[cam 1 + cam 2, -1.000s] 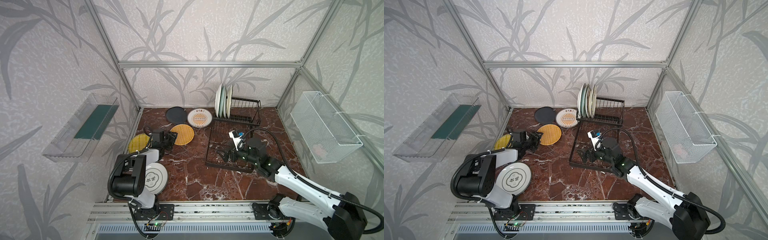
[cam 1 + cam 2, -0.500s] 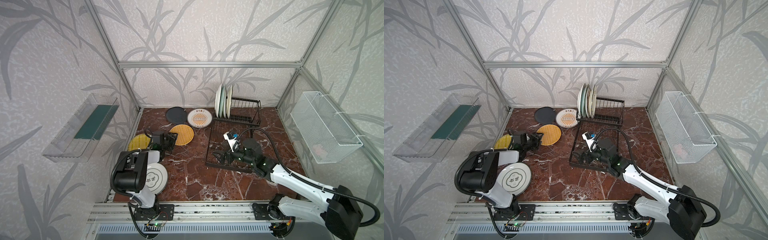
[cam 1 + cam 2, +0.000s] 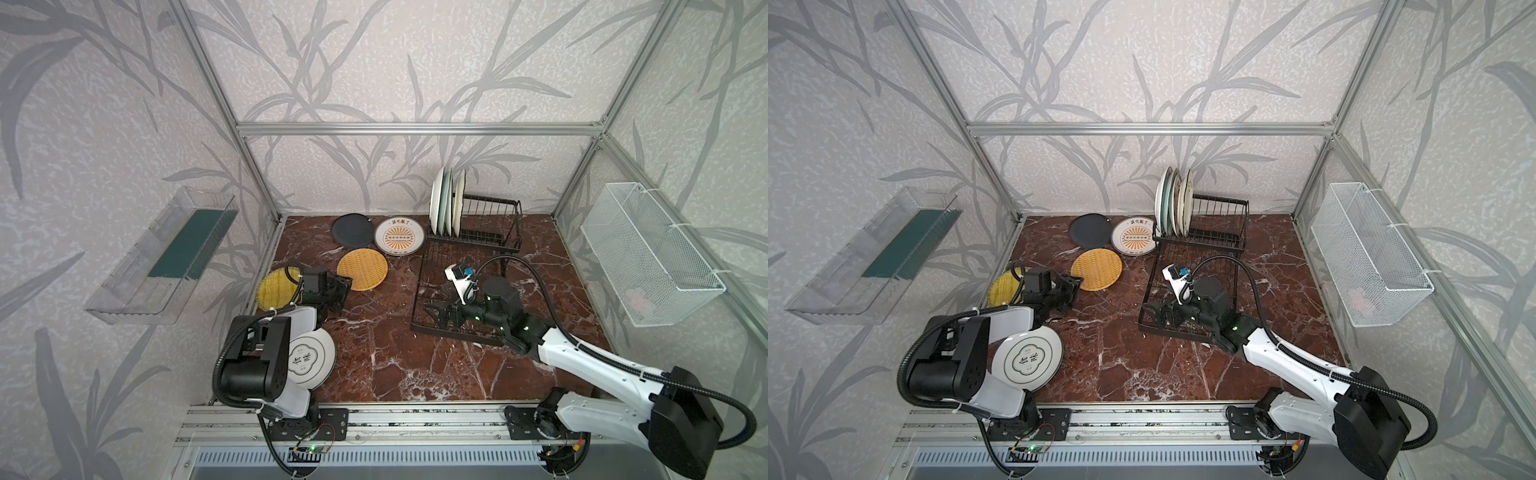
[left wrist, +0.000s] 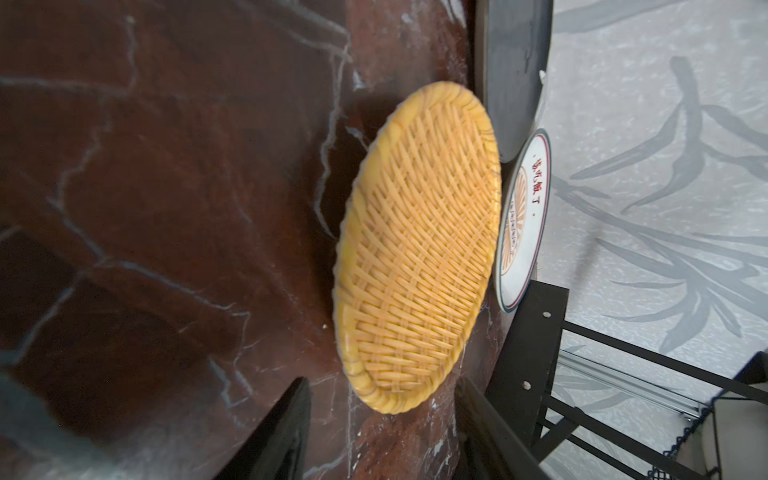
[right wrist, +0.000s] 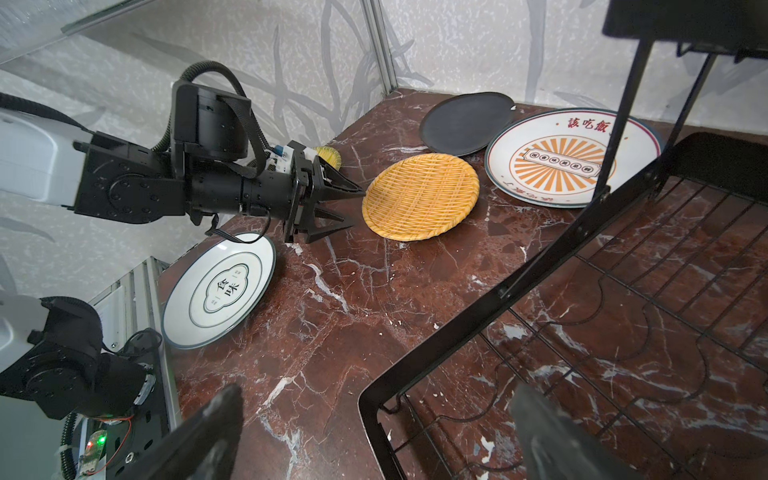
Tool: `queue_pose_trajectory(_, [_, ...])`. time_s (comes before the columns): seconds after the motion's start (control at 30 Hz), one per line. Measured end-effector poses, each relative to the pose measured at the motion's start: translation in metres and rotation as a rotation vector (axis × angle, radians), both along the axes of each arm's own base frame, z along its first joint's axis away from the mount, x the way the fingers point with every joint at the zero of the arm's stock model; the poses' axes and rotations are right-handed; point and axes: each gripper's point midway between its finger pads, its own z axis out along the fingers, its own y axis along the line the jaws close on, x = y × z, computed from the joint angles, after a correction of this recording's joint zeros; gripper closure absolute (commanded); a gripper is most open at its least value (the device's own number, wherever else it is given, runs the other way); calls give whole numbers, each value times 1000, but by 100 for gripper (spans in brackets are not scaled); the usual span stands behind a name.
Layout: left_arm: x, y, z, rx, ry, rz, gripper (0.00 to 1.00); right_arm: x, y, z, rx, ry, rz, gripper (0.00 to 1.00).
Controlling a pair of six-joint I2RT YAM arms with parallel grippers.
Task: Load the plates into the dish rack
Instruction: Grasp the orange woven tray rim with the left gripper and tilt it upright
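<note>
The dish rack (image 3: 473, 245) (image 3: 1204, 232) stands at the back right with four plates (image 3: 446, 205) upright in its raised part. Flat on the marble lie an orange woven plate (image 3: 362, 269) (image 4: 415, 249) (image 5: 420, 196), a yellow woven plate (image 3: 272, 286), a black plate (image 3: 353, 230), a sunburst plate (image 3: 400, 237) and a white dark-rimmed plate (image 3: 311, 359) (image 5: 220, 286). My left gripper (image 3: 343, 291) (image 4: 380, 384) is open, its tips at the orange plate's near rim, holding nothing. My right gripper (image 3: 432, 309) (image 5: 376, 392) is open over the front left corner of the rack's flat tray (image 5: 498, 291).
A clear plastic bin (image 3: 162, 257) hangs on the left wall and a white mesh basket (image 3: 648, 257) on the right wall. Aluminium posts frame the cell. The arms' rail (image 3: 374, 419) runs along the front edge. The left arm's base partly covers the white dark-rimmed plate.
My right gripper has swung left and lower, toward the front left corner of the rack's tray. The left gripper stays at the orange woven plate's rim.
</note>
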Motion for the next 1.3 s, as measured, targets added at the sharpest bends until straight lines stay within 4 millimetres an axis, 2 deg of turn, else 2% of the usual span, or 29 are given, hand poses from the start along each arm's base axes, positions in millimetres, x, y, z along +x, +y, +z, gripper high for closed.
queue_pose_trajectory(0.13, [2, -1, -16, -16, 34, 7, 47, 1, -2, -1, -10, -1, -13, 1])
queue_pose_trajectory(0.27, [17, -2, -16, -33, 10, 13, 51, 1, -5, 0, -18, -8, -24, 1])
queue_pose_trajectory(0.5, [35, -3, -21, -76, -25, 40, 64, 1, -9, 0, -37, -17, -35, 1])
queue_pose_trajectory(0.57, [38, -3, -22, -83, -31, 50, 69, 0, -10, 0, -41, -19, -37, 1])
queue_pose_trajectory(0.73, [41, -1, -27, -97, -35, 74, 88, 0, -12, -1, -47, -18, -43, 1])
queue_pose_trajectory(0.87, [51, -5, -11, -112, -111, 54, 100, 1, -13, -2, -53, -17, -49, 1])
queue_pose_trajectory(0.97, [48, -4, -11, -115, -109, 59, 100, 1, -14, 0, -55, -25, -50, 1])
queue_pose_trajectory(1.1, [33, -4, -9, -124, -85, 62, 100, 2, -14, 2, -70, -51, -46, 1])
queue_pose_trajectory(1.3, [7, -5, 14, -96, -36, 35, 100, 6, -12, 8, -122, -130, -19, 1])
